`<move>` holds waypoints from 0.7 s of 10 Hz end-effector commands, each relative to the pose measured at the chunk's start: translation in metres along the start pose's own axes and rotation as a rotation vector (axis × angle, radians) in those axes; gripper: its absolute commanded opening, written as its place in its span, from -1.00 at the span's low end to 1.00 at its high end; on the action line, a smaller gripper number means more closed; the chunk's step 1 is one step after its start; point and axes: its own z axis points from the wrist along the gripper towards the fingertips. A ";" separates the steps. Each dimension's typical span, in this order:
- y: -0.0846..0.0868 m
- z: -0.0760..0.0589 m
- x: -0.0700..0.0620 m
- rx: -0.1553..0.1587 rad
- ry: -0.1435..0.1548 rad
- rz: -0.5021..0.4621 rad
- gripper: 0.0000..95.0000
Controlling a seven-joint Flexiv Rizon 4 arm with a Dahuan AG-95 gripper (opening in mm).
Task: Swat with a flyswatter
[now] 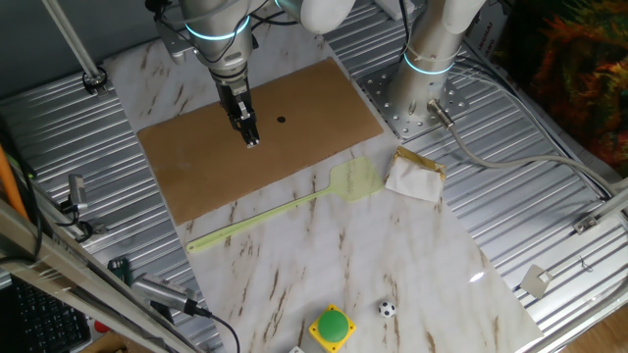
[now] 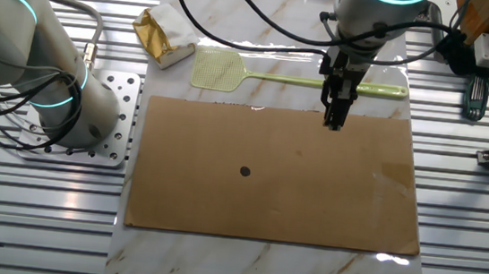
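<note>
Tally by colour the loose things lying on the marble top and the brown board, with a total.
Yellow-green: 1, the flyswatter
White-and-tan: 1, the crumpled paper packet
Black-and-white: 1, the small ball
Black: 1, the dot on the brown board
Yellow-and-green: 1, the button
White: 1, the small object at the picture's bottom edge
Total: 6

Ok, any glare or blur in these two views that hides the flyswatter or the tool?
One fixed view: sharp, a small glare spot on the marble, flyswatter clear, tool crisp. The other fixed view: bright reflections along the brown board edges; the tool crosses the flyswatter handle.

One flyswatter point(image 1: 294, 203) (one board point(image 1: 260, 132))
</note>
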 end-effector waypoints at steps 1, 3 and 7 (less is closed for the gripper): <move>0.000 0.000 0.000 -0.002 0.015 -0.009 -1.00; 0.000 0.000 0.000 -0.030 0.018 -0.001 -1.00; 0.000 0.000 0.000 -0.025 0.017 0.000 -1.00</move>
